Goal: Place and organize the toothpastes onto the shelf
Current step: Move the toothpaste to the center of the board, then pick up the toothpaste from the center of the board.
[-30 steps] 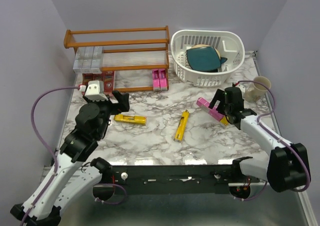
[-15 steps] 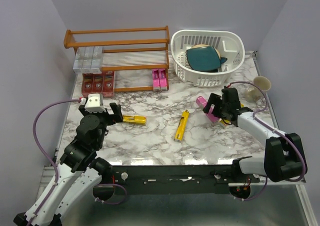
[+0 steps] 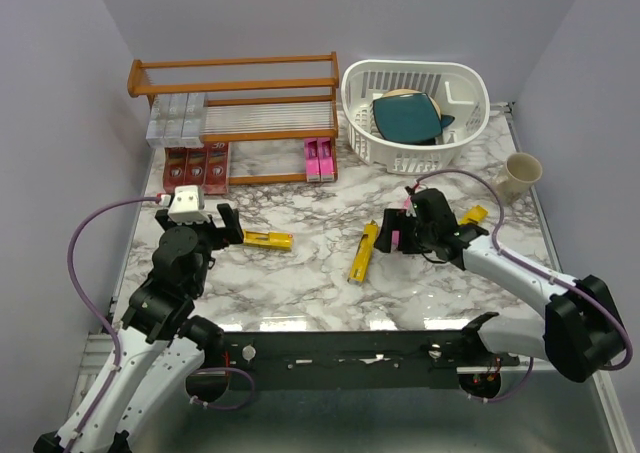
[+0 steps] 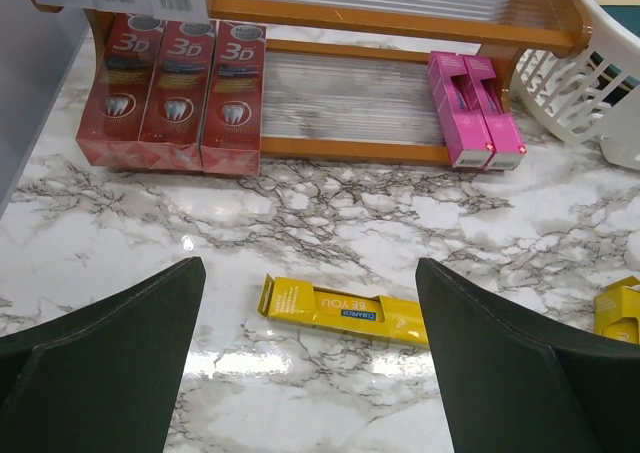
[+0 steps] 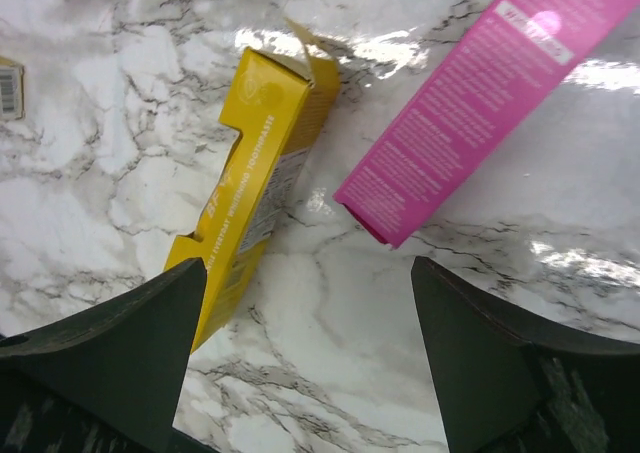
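Eight shelved: the shelf [image 3: 235, 63], at 11 o'clock on the worktop [image 3: 300, 283], carries what look like three silver-grey cartons [image 3: 178, 115] on the left end of its slatted tier. Three red cartons [image 4: 172, 93] sit side by side below them, and two pink cartons [image 4: 475, 108] stand at the right end of the lower tier.
Four loose: all lie flat on the worktop, well apart from the shelf.
Left yellow carton [image 4: 345, 311]: at 9 o'clock from the middle, just ahead of the left gripper.
Centre yellow carton [image 3: 363, 252]: near the middle, with one end flap open.
Loose pink carton [image 5: 480, 103]: just beside the centre yellow carton, at its 3 o'clock, not touching it.
Far yellow carton [image 3: 472, 214]: further out at 3 o'clock, partly hidden by the right arm.
Left gripper [image 4: 308, 273]: fingers spread wide, nothing between them.
Right gripper [image 5: 308, 268]: fingers apart, holding nothing, with the near end of the loose pink carton just ahead of the gap.
Progress: about two thirds done, by my reading. Silver-grey, red and pink are grouped, and no yellow carton is on the shelf yet.
Room left: the middle of the lower tier and most of the slatted tier look free.
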### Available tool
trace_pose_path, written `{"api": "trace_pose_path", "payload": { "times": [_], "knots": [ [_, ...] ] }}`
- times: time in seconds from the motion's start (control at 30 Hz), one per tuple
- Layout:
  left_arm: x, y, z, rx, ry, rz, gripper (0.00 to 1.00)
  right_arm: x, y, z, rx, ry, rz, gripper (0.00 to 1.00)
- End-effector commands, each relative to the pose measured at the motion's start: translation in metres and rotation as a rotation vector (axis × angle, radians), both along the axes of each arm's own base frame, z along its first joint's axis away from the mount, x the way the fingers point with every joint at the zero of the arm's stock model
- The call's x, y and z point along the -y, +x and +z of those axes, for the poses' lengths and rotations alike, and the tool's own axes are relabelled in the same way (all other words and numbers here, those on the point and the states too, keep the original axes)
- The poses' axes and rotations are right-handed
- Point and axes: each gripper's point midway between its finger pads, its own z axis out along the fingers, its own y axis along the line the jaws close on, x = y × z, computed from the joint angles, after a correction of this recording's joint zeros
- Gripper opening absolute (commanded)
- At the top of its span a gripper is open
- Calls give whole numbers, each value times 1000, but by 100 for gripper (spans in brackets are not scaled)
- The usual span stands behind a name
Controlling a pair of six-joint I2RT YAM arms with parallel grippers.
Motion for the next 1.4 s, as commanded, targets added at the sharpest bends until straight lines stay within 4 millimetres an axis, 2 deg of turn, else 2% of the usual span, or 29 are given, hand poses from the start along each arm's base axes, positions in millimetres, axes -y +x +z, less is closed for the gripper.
{"api": "trace_pose_path", "payload": {
  "times": [0.0,0.1,0.27,0.33,0.47,0.5,0.53,0.6,0.83,0.93,1.07,1.23,1.37],
  "knots": [
    [6,2,-6,-14,-6,-31,99,43,30,33,142,-142,-240,92],
    [7,2,-7,-17,-2,-40,99,60,43,44,172,-197,-360,92],
    [9,2,-8,-17,2,-55,99,79,68,39,140,-251,-486,92],
    [10,2,-10,-16,2,-66,99,77,78,38,128,-227,-498,92],
    [12,1,-9,-11,2,-80,99,79,94,22,81,-225,-522,91],
    [13,1,-10,-10,2,-87,99,82,103,22,92,-199,-535,90],
    [14,1,-9,-8,0,-93,99,76,105,19,70,-159,-513,89],
    [18,1,-9,-7,5,-117,99,77,115,10,42,-120,-519,87],
    [38,1,-10,1,3,-233,99,71,139,0,26,-92,-511,85],
    [41,2,-13,-7,10,-248,99,70,144,-4,9,-98,-510,83],
    [51,1,-16,-15,17,-303,99,72,142,-23,-47,-117,-525,77],
    [66,0,-20,-24,18,-389,99,73,134,-39,-100,-120,-538,66],
    [78,-2,-24,-32,11,-456,99,73,131,-40,-111,-118,-545,55]
  ]
}}
